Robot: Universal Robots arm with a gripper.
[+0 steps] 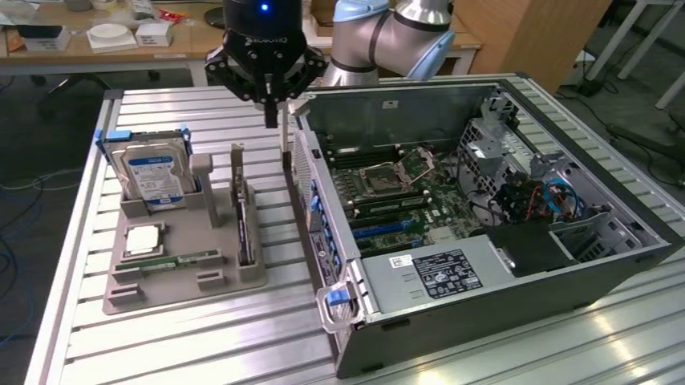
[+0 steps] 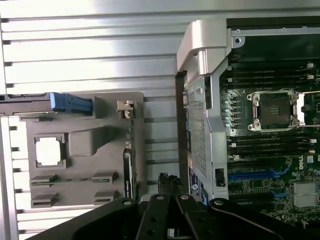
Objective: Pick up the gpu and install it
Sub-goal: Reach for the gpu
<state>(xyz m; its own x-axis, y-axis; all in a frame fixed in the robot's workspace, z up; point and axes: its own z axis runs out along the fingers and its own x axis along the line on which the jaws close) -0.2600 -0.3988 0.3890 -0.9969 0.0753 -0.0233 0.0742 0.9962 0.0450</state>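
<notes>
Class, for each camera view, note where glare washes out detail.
Exterior view: glare streaks the ribbed aluminium table toward the exterior view's right, and the square silver processor chip in the grey plastic tray is bleached white. Wrist view: the table's slats beyond the tray blow out to white, and the chip is washed out too.

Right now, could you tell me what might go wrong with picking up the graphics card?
The pincer is shut above the gap between the tray and the computer case; lowered like that, it could strike the top edge of the graphics card instead of straddling it. The card stands in the tray slot nearest the case wall, so a sideways drift might clip that wall.
</notes>
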